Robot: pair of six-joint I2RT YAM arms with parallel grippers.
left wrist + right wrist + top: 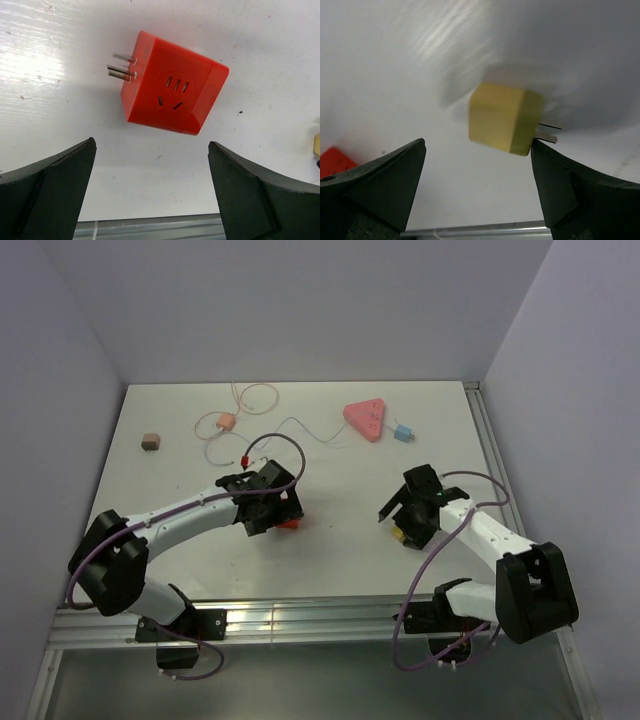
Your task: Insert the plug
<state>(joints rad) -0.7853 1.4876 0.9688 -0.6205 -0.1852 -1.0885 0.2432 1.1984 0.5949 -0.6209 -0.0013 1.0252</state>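
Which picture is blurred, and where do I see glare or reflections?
Right wrist view: the yellow block is smeared by blur, its prongs barely readable. Left wrist view: sharp, the red cube crisp, with a bright glare patch on the white table at the left. Top external view: evenly lit and in focus, with a small glint on the metal rail.

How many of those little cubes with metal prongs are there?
2: a red cube by the left pincer, a yellow cube by the right pincer. Things farther back may have prongs too small to see.
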